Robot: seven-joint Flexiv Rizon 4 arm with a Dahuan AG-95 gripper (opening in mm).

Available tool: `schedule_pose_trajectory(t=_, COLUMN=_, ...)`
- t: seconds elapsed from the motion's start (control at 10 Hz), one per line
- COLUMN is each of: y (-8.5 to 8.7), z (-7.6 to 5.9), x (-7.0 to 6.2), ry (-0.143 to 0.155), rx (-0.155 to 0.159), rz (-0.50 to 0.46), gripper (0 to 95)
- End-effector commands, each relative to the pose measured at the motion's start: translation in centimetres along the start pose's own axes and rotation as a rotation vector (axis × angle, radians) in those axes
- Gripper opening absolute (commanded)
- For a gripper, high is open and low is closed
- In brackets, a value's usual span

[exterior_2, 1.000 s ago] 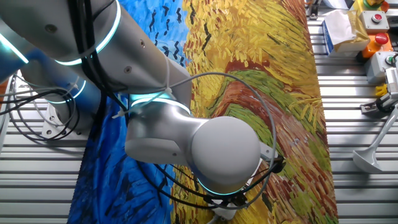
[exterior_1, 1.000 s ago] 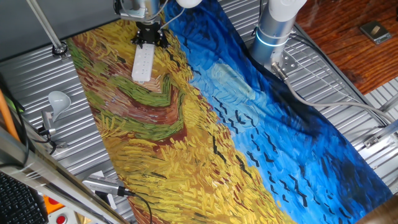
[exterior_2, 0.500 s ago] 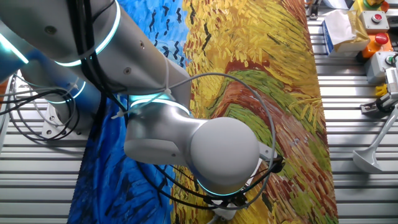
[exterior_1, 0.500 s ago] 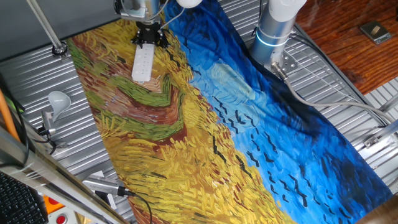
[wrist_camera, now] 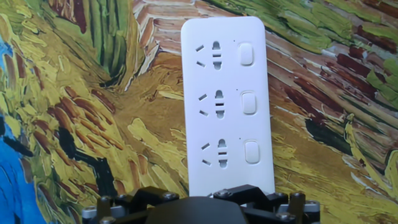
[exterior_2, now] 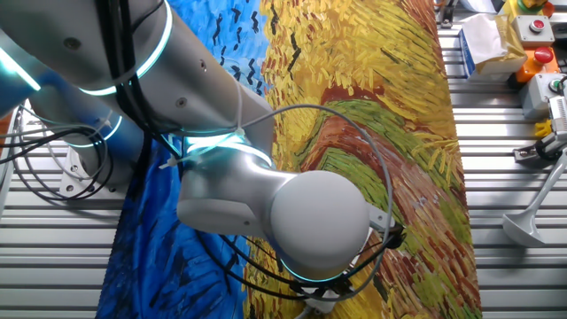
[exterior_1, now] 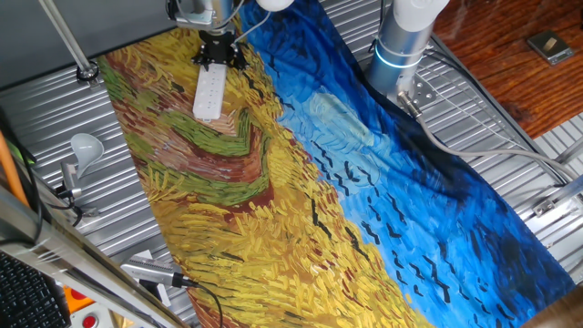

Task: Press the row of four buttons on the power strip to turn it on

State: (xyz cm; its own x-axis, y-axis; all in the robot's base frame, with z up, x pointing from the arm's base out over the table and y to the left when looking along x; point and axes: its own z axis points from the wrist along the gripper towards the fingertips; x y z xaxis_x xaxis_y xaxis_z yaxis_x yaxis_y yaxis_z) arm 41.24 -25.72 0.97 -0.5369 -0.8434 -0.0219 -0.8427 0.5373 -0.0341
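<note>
A white power strip (wrist_camera: 227, 106) with pale white buttons (wrist_camera: 249, 102) lies on a painted cloth (exterior_1: 301, 182): swirling yellow, green and brown strokes beneath it, blue beside.

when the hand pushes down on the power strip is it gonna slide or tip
The power strip is wide, low and lies flat on the painted cloth, so tipping looks unlikely. Its smooth plastic shell probably stays stiff under a press. The buttons sit along one long edge, so an off-centre push might nudge it or rumple the cloth slightly.
</note>
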Motion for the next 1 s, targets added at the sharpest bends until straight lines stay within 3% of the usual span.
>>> schedule_pose_trajectory(t=0.1, y=0.1, z=1.5, x=0.0, ry=-0.007, rx=-0.003, rz=-0.001, gripper=95.0)
schedule_pose_trajectory(t=0.6, y=0.2, z=-1.1, x=-0.1, ry=0.018, rx=-0.008, rz=-0.003, gripper=95.0)
schedule_pose_trajectory(t=1.0, y=0.1, z=-1.5, x=0.1, ry=0.015, rx=-0.01, rz=0.0, gripper=95.0)
